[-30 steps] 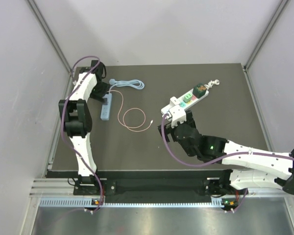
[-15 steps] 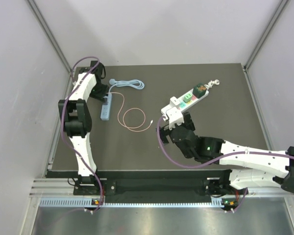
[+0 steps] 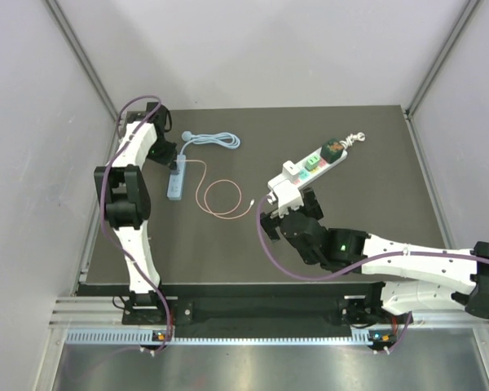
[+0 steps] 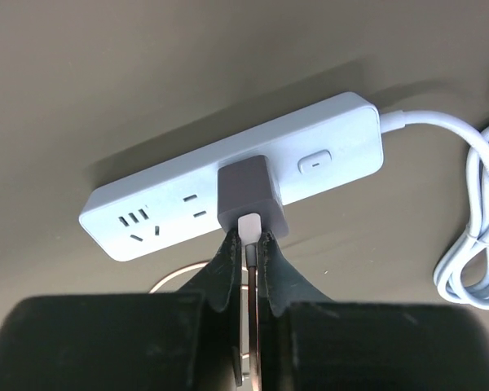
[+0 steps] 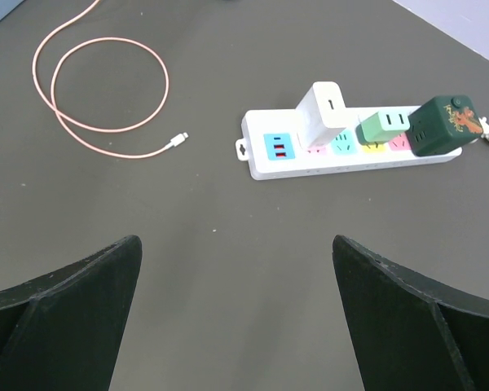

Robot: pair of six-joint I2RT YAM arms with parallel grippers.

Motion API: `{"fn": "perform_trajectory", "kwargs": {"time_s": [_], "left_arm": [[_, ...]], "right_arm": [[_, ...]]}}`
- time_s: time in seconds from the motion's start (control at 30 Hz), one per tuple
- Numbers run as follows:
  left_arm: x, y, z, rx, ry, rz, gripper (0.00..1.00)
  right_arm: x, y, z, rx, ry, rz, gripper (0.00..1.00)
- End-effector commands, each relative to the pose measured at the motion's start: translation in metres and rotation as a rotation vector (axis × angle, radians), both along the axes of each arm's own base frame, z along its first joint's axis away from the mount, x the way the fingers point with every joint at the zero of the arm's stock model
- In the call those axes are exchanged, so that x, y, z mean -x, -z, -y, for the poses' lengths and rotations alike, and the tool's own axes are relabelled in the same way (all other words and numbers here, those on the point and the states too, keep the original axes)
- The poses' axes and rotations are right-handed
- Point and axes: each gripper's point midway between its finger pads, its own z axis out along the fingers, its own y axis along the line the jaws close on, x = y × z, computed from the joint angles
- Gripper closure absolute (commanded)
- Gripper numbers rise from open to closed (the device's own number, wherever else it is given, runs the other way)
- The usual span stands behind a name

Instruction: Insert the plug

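Note:
A grey plug [image 4: 244, 183] sits on the socket next to the switch of the pale blue power strip [image 4: 334, 138], which lies flat on the dark table. A white connector [image 4: 251, 223] with a thin pink cable comes out of the plug's near face. My left gripper [image 4: 251, 243] is shut on that cable just behind the connector, with its fingertips against the plug's lower edge. In the top view the left gripper [image 3: 172, 160] is at the far end of the blue strip [image 3: 176, 186]. My right gripper [image 5: 235, 241] hangs wide open over bare table with nothing in it.
The pink cable [image 3: 220, 195] loops on the table, its free end [image 5: 178, 139] loose. A white power strip [image 5: 342, 155] carries a white adapter, a pale green one and a dark green one. The blue strip's white cord [image 3: 216, 141] is coiled at the back left.
My left gripper has closed on the cable at the plug, and the left arm has shifted a little. The right arm has barely moved, still open.

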Motion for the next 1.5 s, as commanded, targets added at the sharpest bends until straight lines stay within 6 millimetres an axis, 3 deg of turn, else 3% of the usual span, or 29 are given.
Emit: {"fn": "perform_trajectory", "kwargs": {"time_s": [0.0,0.17,0.4,0.5,0.7,0.97,1.1,1.2,1.33,1.47], "left_arm": [[0.009,0.03,-0.021,-0.028,-0.032,-0.06,1.0],[0.012,0.04,-0.027,-0.036,-0.032,-0.085,1.0],[-0.008,0.048,-0.028,-0.034,0.002,-0.051,1.0],[-0.007,0.055,-0.027,-0.034,0.005,-0.068,1.0],[0.006,0.087,-0.026,-0.023,0.005,-0.146,1.0],[-0.001,0.103,-0.03,-0.046,0.018,-0.157,1.0],[0.006,0.117,-0.025,-0.021,0.05,-0.2,1.0],[0.004,0.111,-0.025,-0.015,0.054,-0.205,0.97],[-0.007,0.085,-0.023,-0.02,0.082,-0.142,0.84],[-0.016,0.053,-0.022,-0.023,0.108,-0.082,0.6]], "right_arm": [[-0.001,-0.024,-0.007,-0.047,0.008,0.038,0.0],[-0.001,-0.025,-0.008,-0.047,0.008,0.039,0.0],[0.0,-0.025,-0.008,-0.042,0.008,0.042,0.0],[-0.001,-0.024,-0.008,-0.037,0.012,0.041,0.0],[-0.001,-0.023,-0.007,-0.027,0.016,0.045,0.0],[-0.004,-0.019,-0.006,0.011,0.027,0.056,0.0],[-0.005,-0.019,-0.007,0.012,0.029,0.062,0.0],[-0.005,-0.021,-0.008,0.008,0.031,0.06,0.0],[-0.003,-0.025,-0.008,-0.002,0.029,0.057,0.0],[0.001,-0.03,-0.009,-0.031,0.022,0.055,0.0]]}}
